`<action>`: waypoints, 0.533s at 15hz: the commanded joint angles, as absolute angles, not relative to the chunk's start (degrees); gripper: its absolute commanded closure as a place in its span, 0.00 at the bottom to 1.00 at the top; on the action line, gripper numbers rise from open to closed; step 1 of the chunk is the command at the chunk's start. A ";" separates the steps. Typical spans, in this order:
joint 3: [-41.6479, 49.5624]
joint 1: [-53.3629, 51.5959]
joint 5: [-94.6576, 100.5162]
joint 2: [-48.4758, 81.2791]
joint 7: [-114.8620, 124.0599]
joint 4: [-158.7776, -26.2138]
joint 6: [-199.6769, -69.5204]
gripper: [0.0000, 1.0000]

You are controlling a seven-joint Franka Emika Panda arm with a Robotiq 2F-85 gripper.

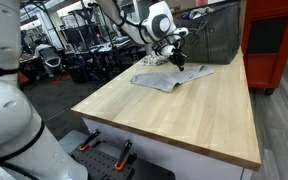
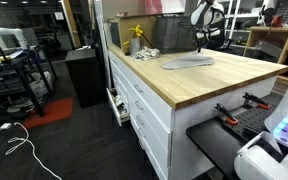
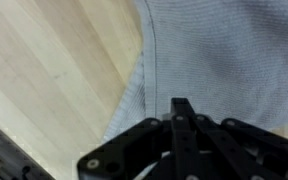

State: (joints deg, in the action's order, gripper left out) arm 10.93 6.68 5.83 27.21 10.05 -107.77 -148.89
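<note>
Spread across the pale wooden worktop (image 1: 174, 120), close to its far edge and well apart from its near edge: a grey cloth (image 1: 169, 78), mostly flat, slightly rumpled on one side. In the wrist view, ribbed grey fabric with a stitched seam running down it, filling the upper right, with bare wood showing to the left of the hem.

Directly above the cloth, near its far end: the pincer (image 1: 176, 64), hanging from the white arm (image 1: 160, 22) and pointing down. Fingers pressed together, dark tips meeting in a single line in the wrist view. Tips a little above the fabric; cannot tell whether a fold sits nipped between them.

Behind the cloth, along the far edge of the worktop: a grey bin (image 1: 219, 35). Beyond the far right corner in an exterior view, a red cabinet (image 1: 274, 40) standing on the floor. Toward another corner, in an exterior view, a small yellow object (image 2: 137, 33) among dark clutter. Under the worktop's long edge, white drawers (image 2: 144, 105)
</note>
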 commanded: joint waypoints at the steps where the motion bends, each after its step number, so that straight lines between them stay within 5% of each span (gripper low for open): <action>1: 7.59 10.04 4.91 21.55 -2.88 -115.55 -153.71 1.00; 8: 5.63 11.92 3.78 12.31 -14.46 -123.35 -145.80 1.00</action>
State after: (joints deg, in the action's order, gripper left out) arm 4.93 11.73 3.44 18.27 -12.51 -119.17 -150.03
